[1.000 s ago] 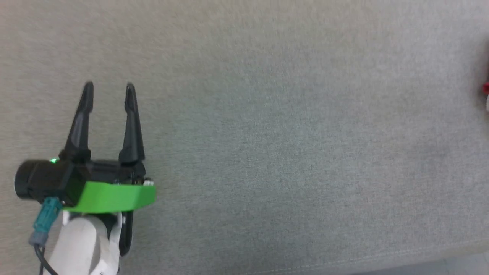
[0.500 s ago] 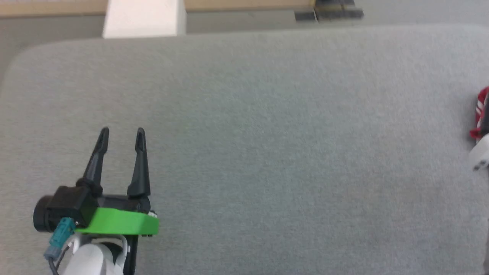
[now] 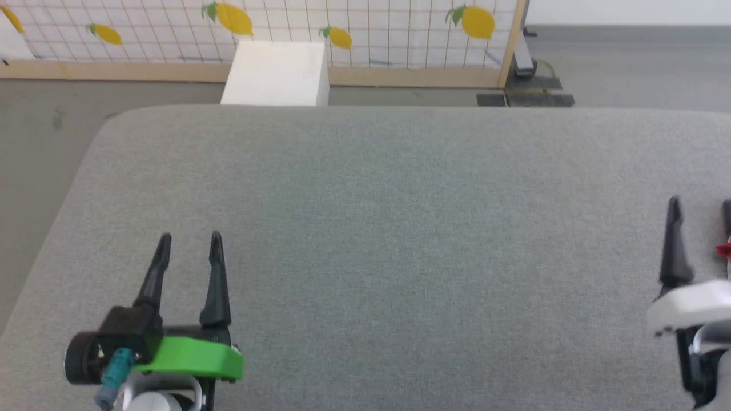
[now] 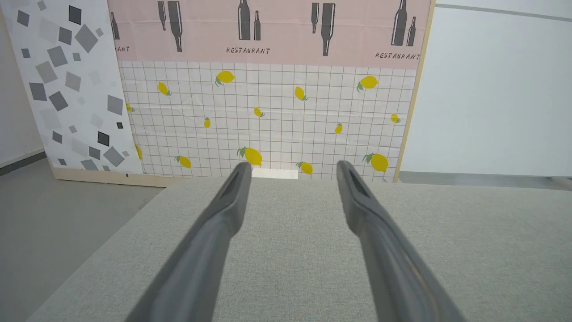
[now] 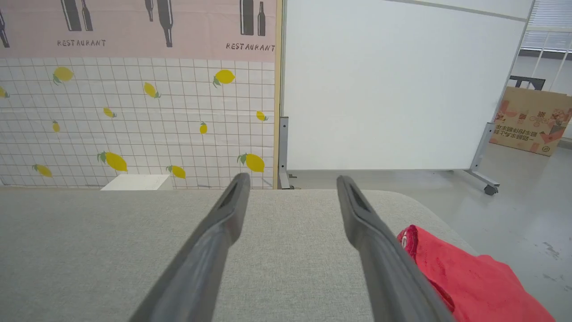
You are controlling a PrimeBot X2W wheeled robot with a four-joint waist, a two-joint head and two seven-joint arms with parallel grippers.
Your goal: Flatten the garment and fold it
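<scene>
The left gripper (image 3: 190, 237) and the right gripper (image 3: 701, 201) hovered over the grey counter (image 3: 400, 228), fingers spread wide, holding nothing. The red garment (image 5: 464, 277) lay bunched at the counter's right end, just beside the right gripper's outer finger

A grey fabric table (image 3: 400, 200) fronts a lemon-print screen (image 4: 268, 116) under a pink bottle banner (image 4: 277, 27); a white box (image 3: 277, 71) sits on the grey floor (image 3: 45, 142).

Bright, even, shadowless indoor light; soft wide-angle edges.
</scene>
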